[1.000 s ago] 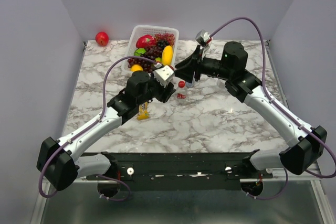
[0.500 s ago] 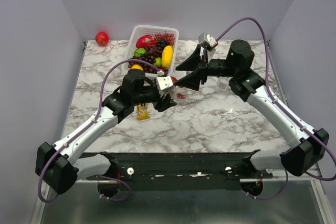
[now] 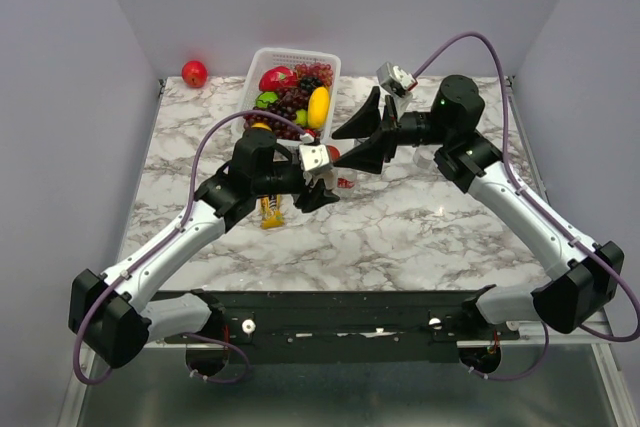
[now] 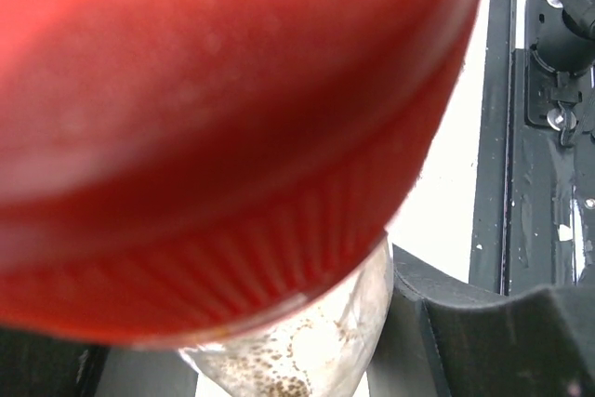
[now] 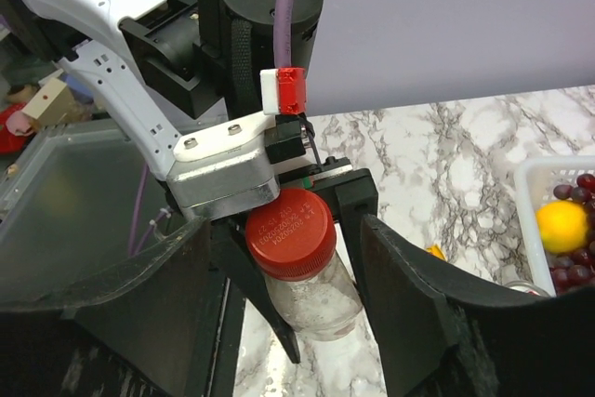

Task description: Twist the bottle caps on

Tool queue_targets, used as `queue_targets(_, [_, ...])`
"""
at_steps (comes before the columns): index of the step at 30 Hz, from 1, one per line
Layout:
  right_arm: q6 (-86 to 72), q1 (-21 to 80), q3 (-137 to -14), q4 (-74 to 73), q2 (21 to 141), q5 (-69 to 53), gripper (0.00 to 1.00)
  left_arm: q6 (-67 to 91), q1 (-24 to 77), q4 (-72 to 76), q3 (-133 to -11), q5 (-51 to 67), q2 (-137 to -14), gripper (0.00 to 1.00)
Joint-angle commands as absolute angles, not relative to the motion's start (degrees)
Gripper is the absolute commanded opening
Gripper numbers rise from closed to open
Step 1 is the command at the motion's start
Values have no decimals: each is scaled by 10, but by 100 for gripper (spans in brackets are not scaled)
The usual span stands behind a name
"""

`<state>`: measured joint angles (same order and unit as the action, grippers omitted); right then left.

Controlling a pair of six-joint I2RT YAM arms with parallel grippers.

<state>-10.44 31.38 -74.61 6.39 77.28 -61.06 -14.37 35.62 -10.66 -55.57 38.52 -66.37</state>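
Red cap sits on the bottle, which my left gripper clamps, tilted, just 12 o'clock of the centre of the table. My right gripper has just sprung open, jaws astride the cap without touching it. I judge this cap tightened, or a regrip pending.

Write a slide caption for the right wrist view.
Left gripper holds a red-capped bottle inside the open right gripper.
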Motion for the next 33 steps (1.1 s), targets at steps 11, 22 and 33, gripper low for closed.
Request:
queue_targets(11, [-119,324,-739,91,797,-647,72,-130,353,-94,-584,409,-675,0])
queue_targets(22, [-111,311,-763,95,813,-661,73,-189,347,-122,-558,410,-642,0])
queue_targets(33, [-142,323,-753,140,820,-650,69,-167,347,-95,-565,412,-659,0])
